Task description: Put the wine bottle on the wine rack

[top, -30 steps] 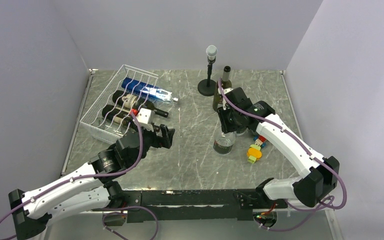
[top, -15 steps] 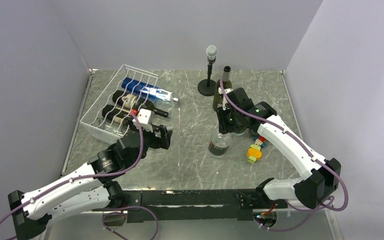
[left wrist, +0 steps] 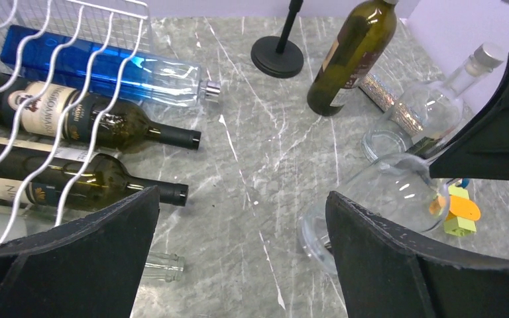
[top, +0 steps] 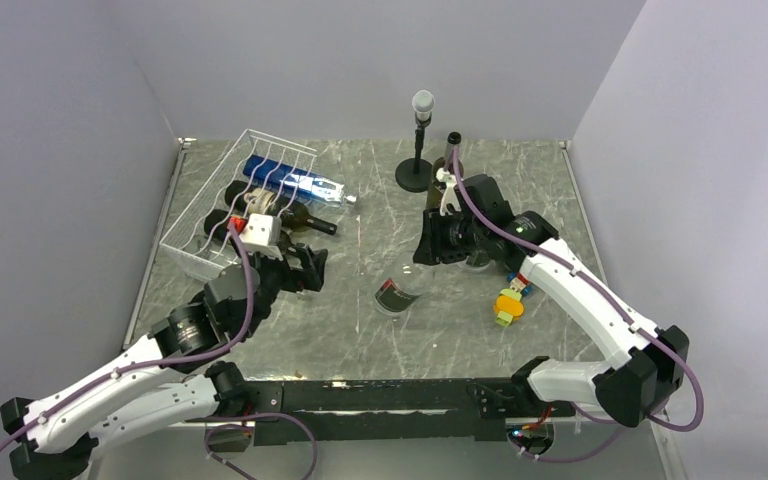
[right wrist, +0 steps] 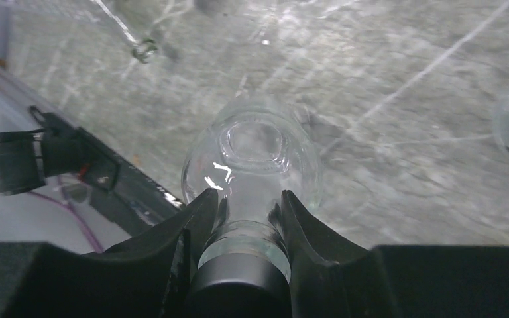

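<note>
The wine bottle (top: 392,296) is clear glass and hangs tilted over the middle of the table, its base toward the left arm. My right gripper (top: 429,247) is shut on its neck; in the right wrist view the two fingers (right wrist: 199,218) clamp the neck just below the dark cap of the wine bottle (right wrist: 250,159). The wine rack (top: 192,243), white wire, stands at the far left with a blue bottle (top: 290,180) and two dark bottles (top: 260,215) lying in it. My left gripper (top: 303,268) is open beside the rack, empty, and the wine bottle (left wrist: 378,199) shows just past its right finger.
A green bottle (left wrist: 354,53) stands upright at the back, next to a black stand (top: 418,140). Another clear bottle (left wrist: 437,99) with a silver cap stands near it. Coloured toy blocks (top: 510,300) lie under the right arm. A clear bottle neck (left wrist: 162,265) pokes out of the rack's near end.
The right gripper has tipped the clear bottle from upright to tilted and carried it left toward the table's middle. The left arm has drawn back to the left, still open.
</note>
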Motion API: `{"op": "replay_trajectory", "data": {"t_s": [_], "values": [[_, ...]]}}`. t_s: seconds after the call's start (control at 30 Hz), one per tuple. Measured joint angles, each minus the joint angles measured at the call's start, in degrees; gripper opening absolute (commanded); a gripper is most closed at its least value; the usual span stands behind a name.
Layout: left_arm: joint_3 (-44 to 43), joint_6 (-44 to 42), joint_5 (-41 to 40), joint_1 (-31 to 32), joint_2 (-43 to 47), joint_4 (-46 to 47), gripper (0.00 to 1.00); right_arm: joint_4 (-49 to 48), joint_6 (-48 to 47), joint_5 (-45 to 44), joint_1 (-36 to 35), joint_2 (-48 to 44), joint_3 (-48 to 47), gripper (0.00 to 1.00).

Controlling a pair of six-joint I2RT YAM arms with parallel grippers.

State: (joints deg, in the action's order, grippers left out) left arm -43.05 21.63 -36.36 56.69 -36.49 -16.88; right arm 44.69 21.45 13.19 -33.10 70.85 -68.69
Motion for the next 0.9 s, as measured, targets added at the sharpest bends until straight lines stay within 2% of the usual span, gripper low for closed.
{"op": "replay_trajectory", "data": {"t_s": [0.4,0.7,0.9], "values": [[-5.05,-2.69,-2.91,0.0,4.13,-3.21,0.99,-18.6,12.33,11.43,-0.28,-0.04,8.66,0.0],[-8.76,-4.76,-4.02,0.0,5.14,-5.29,0.99,-32.22,18.58,13.31,-1.68,0.22,9.25,0.0],[-14.71,-7.48,-4.28,0.0,6.12,-7.82,0.99,-40.3,21.18,12.83,-4.94,5.09,8.39,0.0]]}}
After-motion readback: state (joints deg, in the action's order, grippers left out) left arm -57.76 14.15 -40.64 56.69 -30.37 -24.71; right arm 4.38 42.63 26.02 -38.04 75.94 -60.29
